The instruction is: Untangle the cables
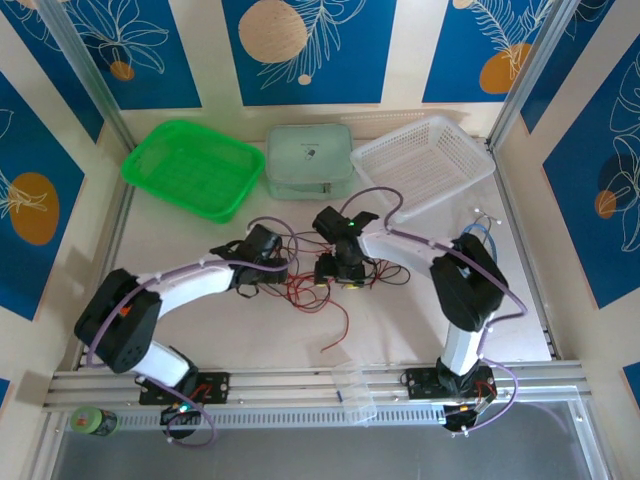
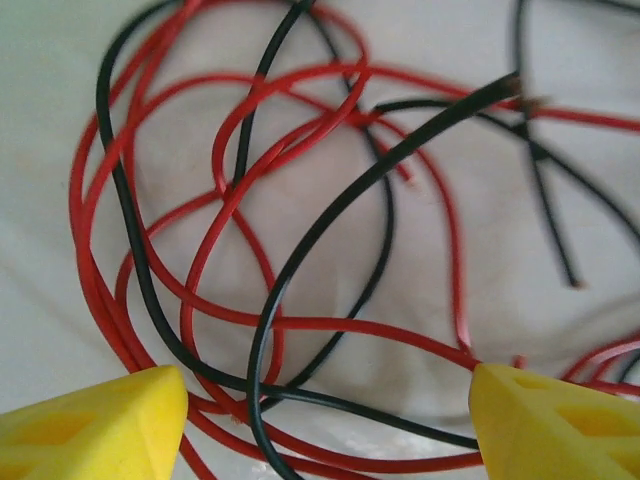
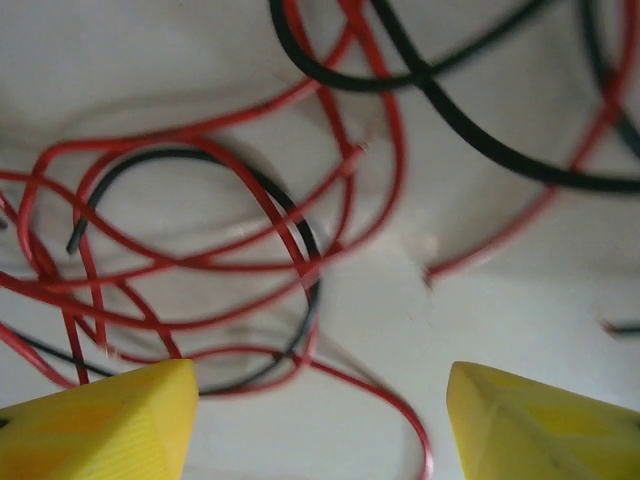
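— Where are the cables found?
— They are seen tangled, red and black, on the middle of the table, between the left gripper and the right gripper.
— How are the fingers held?
— On both grippers the yellow fingers are spread apart, and nothing is pinched. Loose strands are seen lying across each gap.
— What is set behind?
— A green basket, a lidded box and a white basket are lined along the far edge.

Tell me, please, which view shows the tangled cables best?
The left wrist view: the cables lie close, crossings sharp. The right wrist view gives fewer, blurrier loops; the top view a tiny, distant tangle.
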Robot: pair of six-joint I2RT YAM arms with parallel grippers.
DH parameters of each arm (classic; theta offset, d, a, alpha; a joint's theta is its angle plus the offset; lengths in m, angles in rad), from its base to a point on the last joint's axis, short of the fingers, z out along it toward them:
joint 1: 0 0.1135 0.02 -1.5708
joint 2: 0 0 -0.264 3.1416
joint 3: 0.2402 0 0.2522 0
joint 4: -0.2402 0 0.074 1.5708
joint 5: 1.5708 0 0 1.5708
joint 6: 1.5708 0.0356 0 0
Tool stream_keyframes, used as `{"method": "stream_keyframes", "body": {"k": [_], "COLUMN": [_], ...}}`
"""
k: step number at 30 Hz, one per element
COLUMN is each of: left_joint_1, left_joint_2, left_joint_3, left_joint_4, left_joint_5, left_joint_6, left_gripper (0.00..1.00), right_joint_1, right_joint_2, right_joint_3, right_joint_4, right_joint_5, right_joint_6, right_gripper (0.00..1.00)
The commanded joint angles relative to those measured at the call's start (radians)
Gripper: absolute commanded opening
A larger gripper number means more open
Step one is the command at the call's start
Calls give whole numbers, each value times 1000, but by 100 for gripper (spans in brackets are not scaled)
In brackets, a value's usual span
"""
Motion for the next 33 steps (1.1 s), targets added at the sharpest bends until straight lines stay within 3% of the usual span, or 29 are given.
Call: {"method": "stream_keyframes", "body": {"k": [1, 9, 15, 21, 27, 33], "left_joint_1": [-4, 33, 88, 135, 137, 136], "left_joint_2": [50, 58, 13, 42, 111, 14], "left_joint_3": [-9, -48, -57, -80, -84, -79], "left_joint_4": [30, 4, -29, 5, 36, 32], "left_joint_5": [-69, -119, -138, -126, -105, -77], "left_joint_6": [-77, -75, -48, -40, -51, -11], "left_gripper": [73, 73, 73, 71, 62, 65], "right_joint_1": [10, 42, 37, -60, -161, -178], "right_joint_2": [56, 124, 91, -4, -81, -119], "right_joint_3": [27, 6, -52, -118, -109, -73], "right_joint_4": [29, -71, -182, -217, -167, -174], "right_joint_5": [-10, 165, 344, 484, 505, 442], "right_joint_6": [15, 8, 12, -33, -103, -123], "right_gripper": [64, 55, 31, 6, 0, 2]}}
